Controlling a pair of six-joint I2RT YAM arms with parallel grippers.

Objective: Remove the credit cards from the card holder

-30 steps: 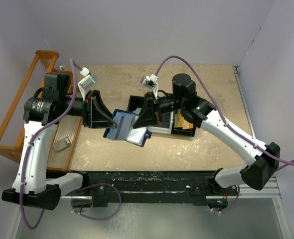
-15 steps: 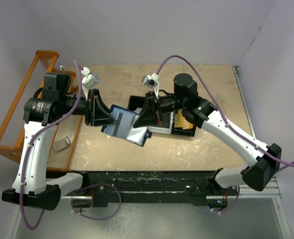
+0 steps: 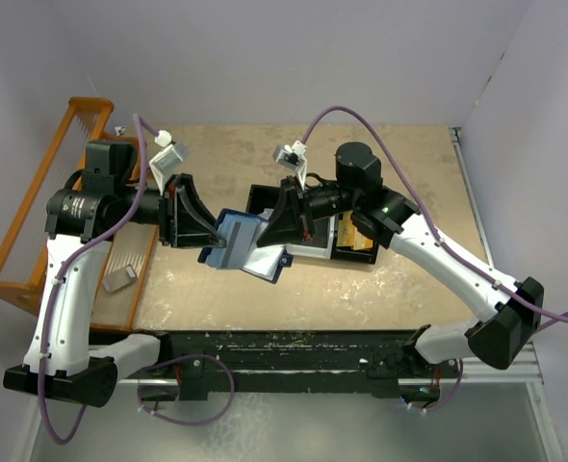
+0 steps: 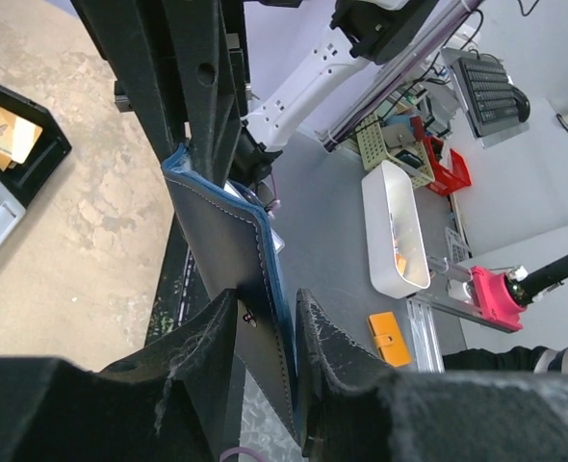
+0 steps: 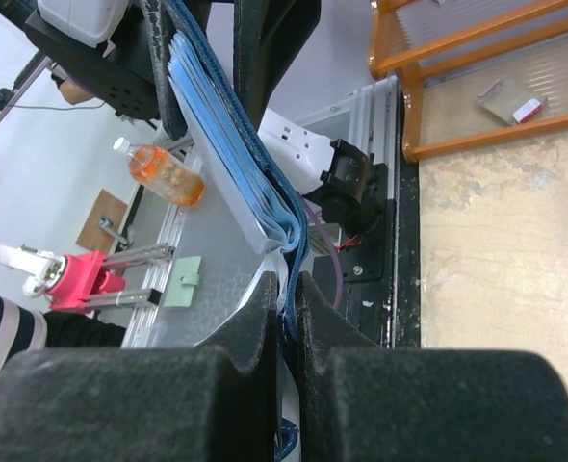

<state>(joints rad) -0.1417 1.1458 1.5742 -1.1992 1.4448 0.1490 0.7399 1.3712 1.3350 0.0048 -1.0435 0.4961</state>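
The right tool (image 5: pixel 286 294) pinches the card holder (image 5: pixel 224 144) by its dark edge — pale-blue leaves fanned open above.

The small dark navy-blue folding card holder (image 3: pixel 238 242) has pale stitched edges and paler blue-grey inner faces. It is spread partly open over the middle of the table (image 3: pixel 414 173). One leaf is between the left gripper's parted fingers and the other is clamped in the right gripper (image 5: pixel 286 291). Light blue inner layers fan apart along its open edge.
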